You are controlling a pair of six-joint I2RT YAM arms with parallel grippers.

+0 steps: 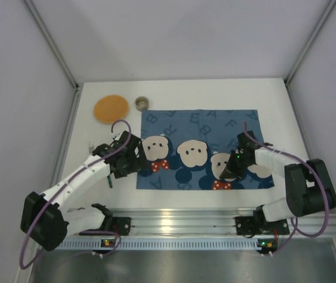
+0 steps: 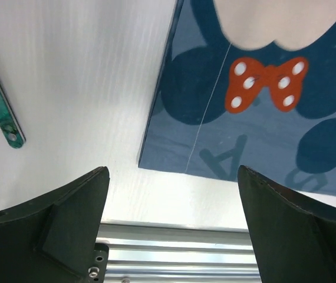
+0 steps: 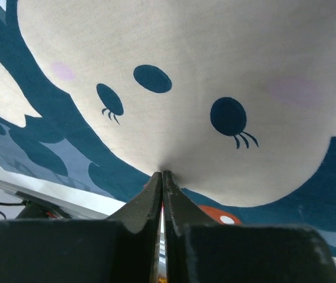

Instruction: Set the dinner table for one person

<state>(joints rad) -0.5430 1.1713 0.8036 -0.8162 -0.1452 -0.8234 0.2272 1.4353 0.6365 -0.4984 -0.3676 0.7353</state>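
Observation:
The white dinner table (image 1: 286, 118) carries a blue cartoon-bear placemat (image 1: 203, 127) spread flat in its middle. My left gripper (image 1: 134, 159) is open and empty, just above the placemat's near left corner (image 2: 156, 159); in the left wrist view (image 2: 171, 177) its jaws stand wide apart over bare table. My right gripper (image 1: 227, 173) is shut, its tips (image 3: 162, 174) low over the placemat (image 3: 215, 59) at the chin of a bear face.
An orange round coaster (image 1: 111, 108) and a small metal cup (image 1: 141, 103) sit at the back left. A green-handled utensil (image 2: 0, 106) lies on the table left of the placemat. An aluminium rail (image 1: 168, 221) runs along the near edge.

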